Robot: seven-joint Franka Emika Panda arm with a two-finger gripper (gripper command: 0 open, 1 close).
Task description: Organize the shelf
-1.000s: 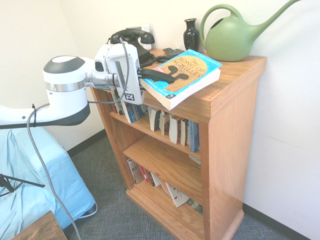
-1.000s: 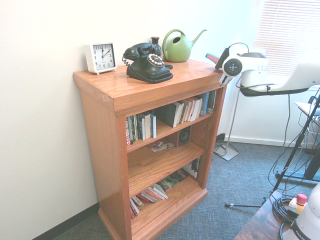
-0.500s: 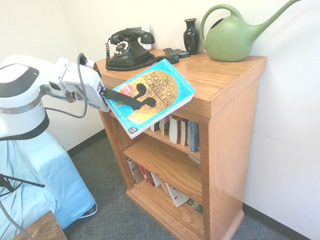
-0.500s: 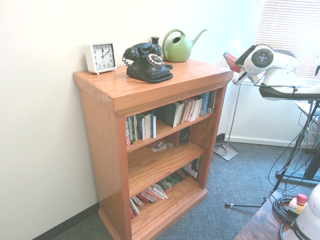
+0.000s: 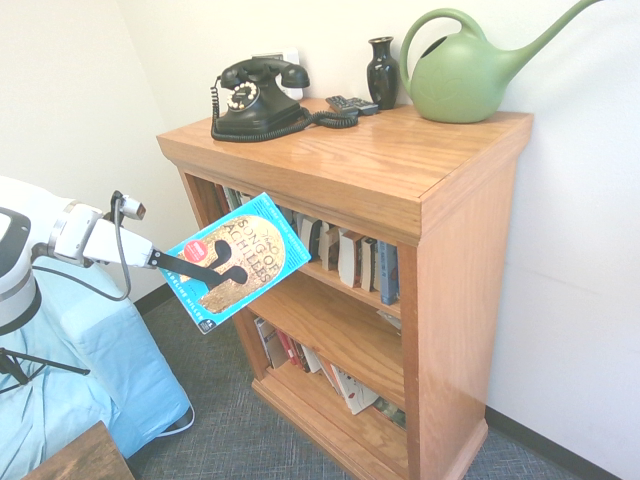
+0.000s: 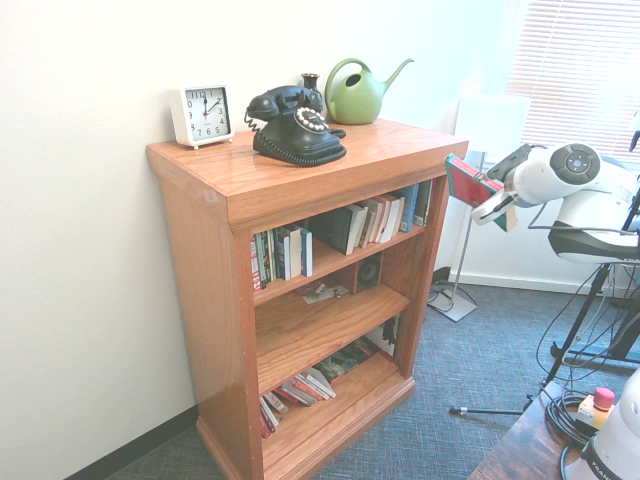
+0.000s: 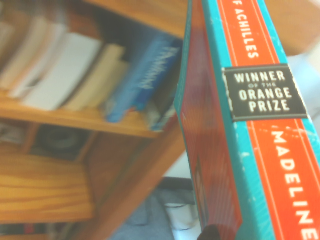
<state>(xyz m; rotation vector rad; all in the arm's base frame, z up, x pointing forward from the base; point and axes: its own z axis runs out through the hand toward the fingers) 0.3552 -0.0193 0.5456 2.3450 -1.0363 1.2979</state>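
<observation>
Beside the shelf (image 5: 440, 210), out in the open air, the fingers (image 5: 225, 272) squeeze a teal book (image 5: 238, 262), clear of the wooden edges. It tilts near the top row of paperbacks (image 5: 350, 255).

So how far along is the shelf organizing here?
Done: the teal book is off the shelf top. In hand: the tool is shut on it, holding it in the air before the upper tier. Left: slotting it among the upper-row books.
</observation>
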